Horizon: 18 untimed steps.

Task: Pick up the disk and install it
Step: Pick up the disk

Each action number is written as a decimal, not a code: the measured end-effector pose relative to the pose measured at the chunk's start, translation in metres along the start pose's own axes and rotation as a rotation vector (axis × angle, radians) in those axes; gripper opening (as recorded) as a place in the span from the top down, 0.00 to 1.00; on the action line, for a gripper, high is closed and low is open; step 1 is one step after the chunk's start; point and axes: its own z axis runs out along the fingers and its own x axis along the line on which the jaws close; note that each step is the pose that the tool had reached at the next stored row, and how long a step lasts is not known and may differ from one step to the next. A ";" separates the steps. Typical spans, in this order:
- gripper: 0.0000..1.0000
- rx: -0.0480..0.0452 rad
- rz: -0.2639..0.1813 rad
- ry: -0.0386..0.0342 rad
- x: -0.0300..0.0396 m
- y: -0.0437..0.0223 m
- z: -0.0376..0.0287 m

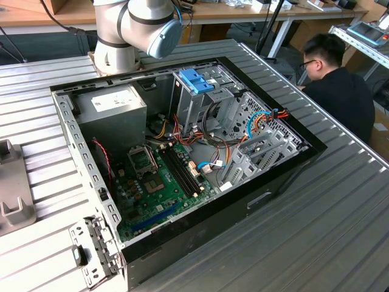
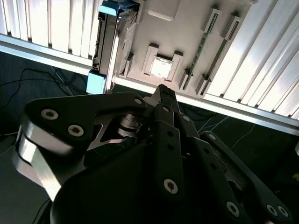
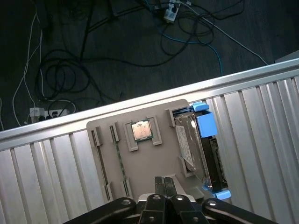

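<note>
Over the grey holder tray [image 3: 152,161] at the worktop's [image 3: 51,172] edge, the hand [image 3: 163,181] hovers empty with its fingers pressed together, near the disk [image 3: 201,140], which stands on edge in its slot, likely so its narrow sides stay open to a grasp.

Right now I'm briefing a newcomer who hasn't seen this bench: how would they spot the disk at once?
On the ribbed metal table sits a flat grey holder tray near the table's edge. The disk stands on edge in the slot at one end of the tray, beyond the square processor chip. It alone is a grey metal slab framed in light blue plastic.
</note>
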 end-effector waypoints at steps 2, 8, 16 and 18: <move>0.90 -0.0003 -0.012 0.0005 0.0000 0.0000 0.0000; 0.90 -0.0014 -0.056 0.0023 0.0000 0.0000 0.0000; 0.90 -0.0020 -0.079 0.0034 -0.0002 -0.0001 0.0001; 0.90 -0.0031 -0.131 0.0055 -0.0002 -0.0001 0.0001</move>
